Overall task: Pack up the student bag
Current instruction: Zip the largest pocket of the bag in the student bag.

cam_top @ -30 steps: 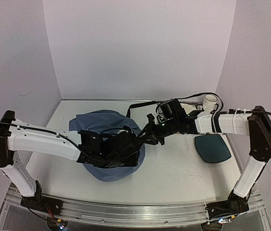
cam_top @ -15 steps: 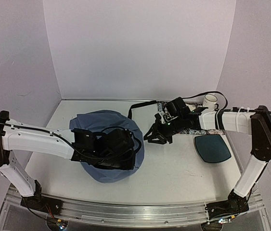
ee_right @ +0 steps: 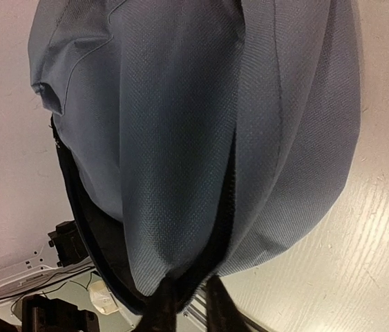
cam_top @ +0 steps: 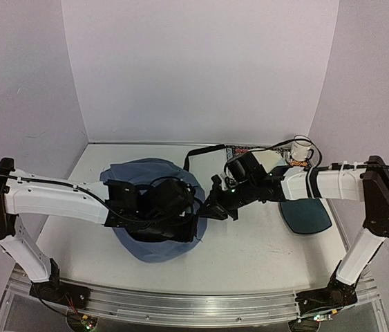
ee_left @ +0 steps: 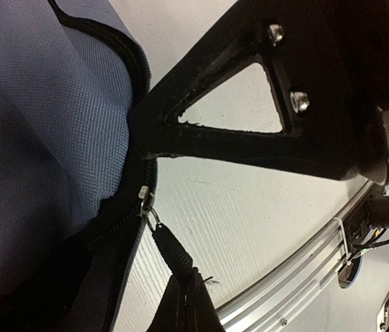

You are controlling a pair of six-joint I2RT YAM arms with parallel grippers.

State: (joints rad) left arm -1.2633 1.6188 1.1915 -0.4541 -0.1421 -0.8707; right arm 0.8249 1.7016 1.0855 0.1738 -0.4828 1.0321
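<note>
The student bag (cam_top: 146,178), slate-blue with dark zippers, lies left of the table's middle. My left gripper (ee_left: 187,287) hovers over the bag's near right edge and is shut on the black zipper pull tab (ee_left: 173,252), which hangs from the metal slider (ee_left: 146,200). My right gripper (ee_right: 193,304) comes in from the right to the same edge. Its two fingers (ee_right: 163,304) straddle a fold of the bag's fabric (ee_right: 180,173) beside the zipper seam and pinch it. In the left wrist view the right gripper's black finger (ee_left: 249,145) touches the bag's rim.
A dark teal oval case (cam_top: 305,213) lies at the right under the right arm. A white cup (cam_top: 302,149) and a patterned flat item (cam_top: 242,151) sit at the back right. A black strap (cam_top: 201,151) trails behind the bag. An aluminium rail (cam_top: 194,304) runs along the front edge.
My right gripper drew back to the right, away from the bag, then returned left and closed on the bag's edge. The left gripper kept its hold and barely shifted.
</note>
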